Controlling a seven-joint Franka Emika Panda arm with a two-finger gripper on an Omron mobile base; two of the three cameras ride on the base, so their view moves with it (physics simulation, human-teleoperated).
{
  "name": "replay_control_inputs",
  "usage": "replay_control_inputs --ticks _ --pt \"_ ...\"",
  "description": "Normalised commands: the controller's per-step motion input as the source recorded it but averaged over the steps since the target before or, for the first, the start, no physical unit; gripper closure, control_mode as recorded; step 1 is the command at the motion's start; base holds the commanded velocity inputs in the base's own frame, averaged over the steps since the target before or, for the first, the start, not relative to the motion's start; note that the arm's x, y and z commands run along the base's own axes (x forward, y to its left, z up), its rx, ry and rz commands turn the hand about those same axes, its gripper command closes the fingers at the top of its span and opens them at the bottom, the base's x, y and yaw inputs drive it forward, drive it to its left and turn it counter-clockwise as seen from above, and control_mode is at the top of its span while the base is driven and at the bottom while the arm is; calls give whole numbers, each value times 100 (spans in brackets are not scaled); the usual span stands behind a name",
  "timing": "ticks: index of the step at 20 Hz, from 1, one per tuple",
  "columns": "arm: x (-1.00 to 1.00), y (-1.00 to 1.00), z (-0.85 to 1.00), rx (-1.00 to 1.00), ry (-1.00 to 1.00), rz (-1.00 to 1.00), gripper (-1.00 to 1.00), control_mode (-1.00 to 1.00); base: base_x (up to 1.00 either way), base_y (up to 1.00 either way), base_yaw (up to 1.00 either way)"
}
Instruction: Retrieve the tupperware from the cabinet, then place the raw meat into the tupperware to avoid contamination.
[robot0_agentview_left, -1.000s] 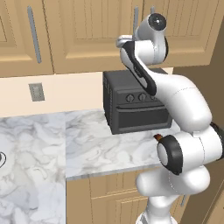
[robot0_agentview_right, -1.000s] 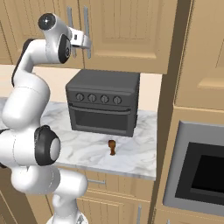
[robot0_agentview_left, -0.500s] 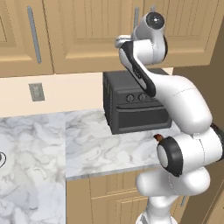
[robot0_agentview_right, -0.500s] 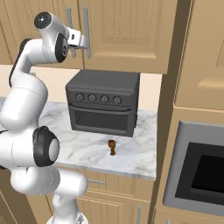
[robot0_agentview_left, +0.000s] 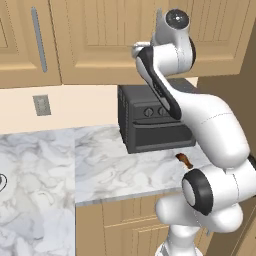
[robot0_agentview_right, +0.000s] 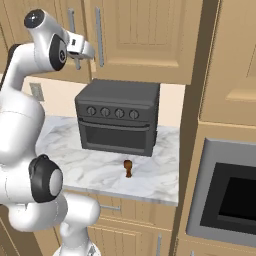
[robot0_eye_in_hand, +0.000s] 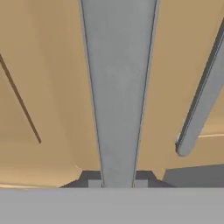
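The cabinet (robot0_agentview_right: 145, 40) hangs over the counter with one of its panelled doors, the gripped one, slightly ajar. My gripper (robot0_eye_in_hand: 117, 183) is raised to the doors and shut on one long grey bar handle (robot0_eye_in_hand: 118, 87), which runs between the fingertips (robot0_eye_in_hand: 95, 183). In the right base view the gripper (robot0_agentview_right: 92, 52) sits against the handle (robot0_agentview_right: 98, 35). The raw meat (robot0_agentview_right: 128, 168), a small reddish-brown piece, lies on the marble counter in front of the toaster oven (robot0_agentview_right: 117, 117); it is also seen beside my arm (robot0_agentview_left: 184, 160). The tupperware is out of view.
A second bar handle (robot0_eye_in_hand: 201, 100) hangs close beside the gripped one. The dark toaster oven (robot0_agentview_left: 150, 125) stands directly below the cabinet. A built-in oven (robot0_agentview_right: 230, 195) and tall tan cabinet fill the right. A wall outlet (robot0_agentview_left: 41, 105) sits at the left.
The jaws have closed onto the cabinet's bar handle. The arm has drawn back and the gripped door has begun to open.
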Motion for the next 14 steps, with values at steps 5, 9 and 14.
replay_control_inputs --ticks 5,9,14 --pt "-70 45 0 -8 1 0 100 -100 0 0 0" --pt "-59 54 0 -10 0 -2 100 -100 0 0 0" --pt "-33 43 -1 -8 0 -10 100 -100 0 0 0"
